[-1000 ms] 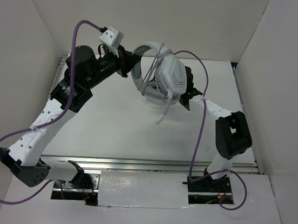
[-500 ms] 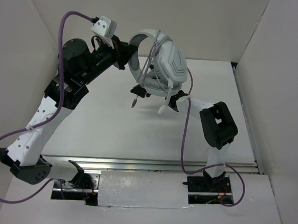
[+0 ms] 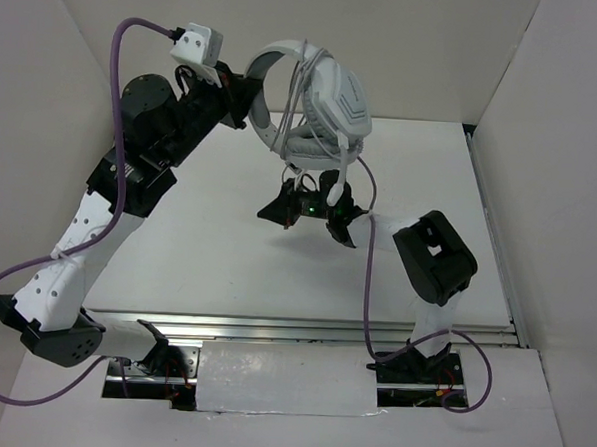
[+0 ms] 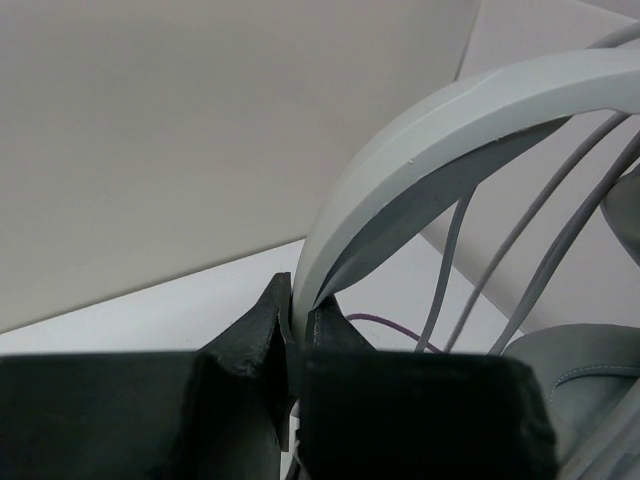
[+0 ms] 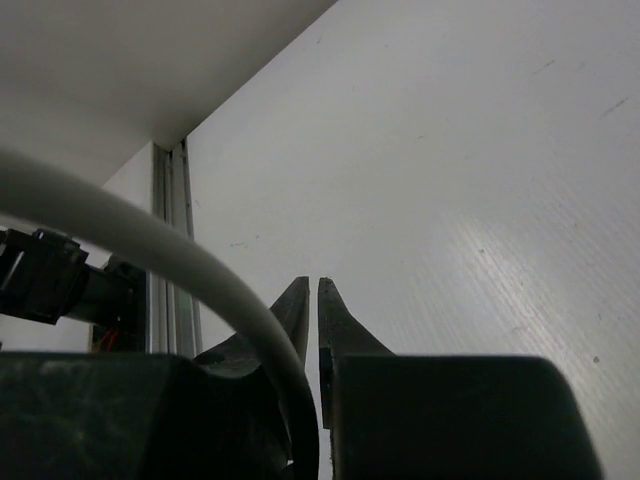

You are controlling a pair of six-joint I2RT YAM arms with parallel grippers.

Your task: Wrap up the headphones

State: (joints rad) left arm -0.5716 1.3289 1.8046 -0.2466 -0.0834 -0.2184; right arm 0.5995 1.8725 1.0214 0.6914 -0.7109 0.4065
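- Between the fingertips of your left gripper (image 4: 293,300), the headband (image 4: 450,130) of the headphones (image 3: 320,99) is pinched edge-on, with the jaws pressing on it from both sides.
- From that grip, in the left wrist view, the headband arches up toward 1 o'clock. Several strands of the thin grey cable (image 4: 452,250) run beneath it.
- At your right gripper (image 5: 313,290), the jaws are drawn nearly together. Only a thin slit shows between the tips, and nothing sits in it.
- One stretch of the cable sweeps across the right wrist view from 9 o'clock and drops in front of the base of the finger on that side. You cannot tell whether it is nipped lower down.
- Seen from above, the headphones hang in the air over the table (image 3: 207,249), toward 12 o'clock of the workspace. Your left gripper holds them from their 9 o'clock side.
- The ear cup (image 3: 337,103) faces up at the camera, with cable strands looped over the headband and the cup. The mic boom (image 3: 336,185) hangs toward 6 o'clock.
- Your right gripper sits just below the headset, at its 6 o'clock, with its fingers pointing toward 9 o'clock.
- The right arm's purple cable (image 3: 367,287) runs from the wrist toward 6 o'clock, down to the arm's base.
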